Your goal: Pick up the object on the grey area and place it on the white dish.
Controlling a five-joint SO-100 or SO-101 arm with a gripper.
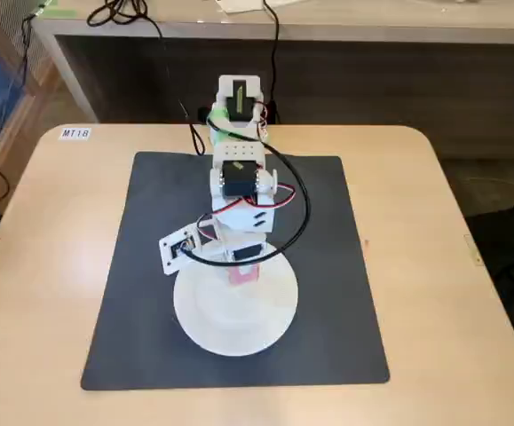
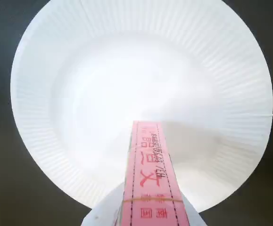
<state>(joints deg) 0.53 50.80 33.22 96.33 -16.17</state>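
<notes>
light wood surface [image 1: 52, 266] carries dark mat [image 1: 328, 293] and white plate [image 1: 212, 328]. tool [image 1: 244, 272] pinches pink box [image 2: 148, 174], held above plate's near rim.

Fixed view high, facing the arm; wrist view close above shared white dish [image 1: 234, 311] [image 2: 79, 94].

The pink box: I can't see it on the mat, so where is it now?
The pink box is in the gripper, above the near part of the white plate; the fixed view shows it by the plate's far rim.

one pink box [image 2: 148, 176], one white plate [image 2: 56, 84], one grey mat [image 1: 345, 293]
</notes>
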